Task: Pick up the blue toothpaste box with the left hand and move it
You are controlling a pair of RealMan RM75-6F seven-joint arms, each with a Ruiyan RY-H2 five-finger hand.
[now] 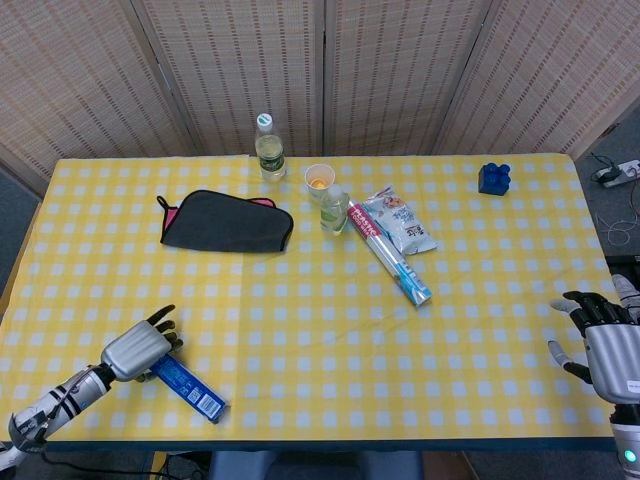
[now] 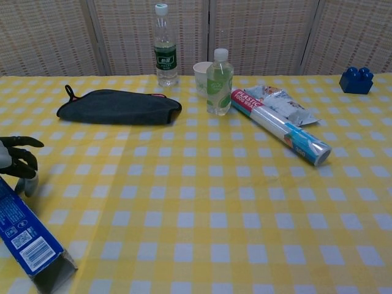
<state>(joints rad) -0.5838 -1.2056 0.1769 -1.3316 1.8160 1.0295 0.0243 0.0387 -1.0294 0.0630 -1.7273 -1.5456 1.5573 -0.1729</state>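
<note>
The blue toothpaste box (image 1: 190,388) lies flat near the table's front left corner, its near end towards the front edge; the chest view shows the box (image 2: 27,236) at lower left. My left hand (image 1: 140,348) sits over the box's far end with its fingers apart. In the chest view the left hand (image 2: 17,162) has dark fingers curled above the box and the thumb pointing down beside it. No firm grip on the box shows. My right hand (image 1: 605,345) hovers at the table's right edge, fingers spread, holding nothing.
A dark pouch (image 1: 226,221) lies at the back left. Behind the middle stand a tall water bottle (image 1: 269,150), a paper cup (image 1: 319,181) and a small bottle (image 1: 334,209). A food wrap roll (image 1: 390,255), a snack packet (image 1: 399,220) and a blue brick (image 1: 494,177) lie further right.
</note>
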